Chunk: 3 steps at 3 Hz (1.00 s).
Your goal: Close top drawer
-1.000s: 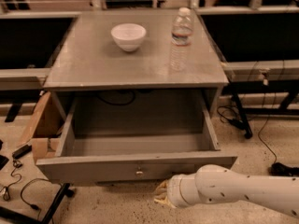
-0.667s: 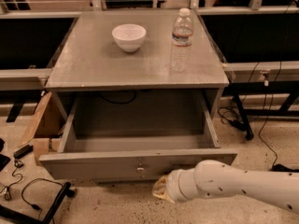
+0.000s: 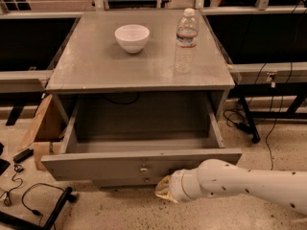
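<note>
We are judging nothing done yet: the wide grey wooden top drawer is standing pulled out below the grey tabletop, our hand hovering low by its front, grip closed.

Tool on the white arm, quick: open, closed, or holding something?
Tool: closed. It sits just under the front of the pulled-out top drawer, right of its knob.

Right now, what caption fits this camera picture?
Gripper low in front of the open top drawer; white bowl and water bottle on the cabinet.
</note>
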Available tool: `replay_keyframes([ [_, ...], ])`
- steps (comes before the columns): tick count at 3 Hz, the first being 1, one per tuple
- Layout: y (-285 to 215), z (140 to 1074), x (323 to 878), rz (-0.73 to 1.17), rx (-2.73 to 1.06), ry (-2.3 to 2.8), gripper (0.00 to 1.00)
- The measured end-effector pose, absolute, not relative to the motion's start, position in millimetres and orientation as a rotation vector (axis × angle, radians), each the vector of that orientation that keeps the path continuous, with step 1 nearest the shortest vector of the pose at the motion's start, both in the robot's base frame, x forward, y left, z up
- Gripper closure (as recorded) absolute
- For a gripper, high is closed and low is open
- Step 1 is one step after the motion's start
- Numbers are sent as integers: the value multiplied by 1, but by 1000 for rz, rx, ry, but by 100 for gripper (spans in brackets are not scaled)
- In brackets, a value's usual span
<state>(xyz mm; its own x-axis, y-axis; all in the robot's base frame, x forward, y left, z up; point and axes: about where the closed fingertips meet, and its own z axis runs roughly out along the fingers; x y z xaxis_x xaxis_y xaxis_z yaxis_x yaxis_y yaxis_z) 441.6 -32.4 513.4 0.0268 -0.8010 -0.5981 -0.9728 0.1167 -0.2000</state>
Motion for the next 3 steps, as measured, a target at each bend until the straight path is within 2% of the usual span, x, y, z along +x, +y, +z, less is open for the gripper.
replay_keyframes([
  [3,-26,526,472,351,-1732,1775,100],
])
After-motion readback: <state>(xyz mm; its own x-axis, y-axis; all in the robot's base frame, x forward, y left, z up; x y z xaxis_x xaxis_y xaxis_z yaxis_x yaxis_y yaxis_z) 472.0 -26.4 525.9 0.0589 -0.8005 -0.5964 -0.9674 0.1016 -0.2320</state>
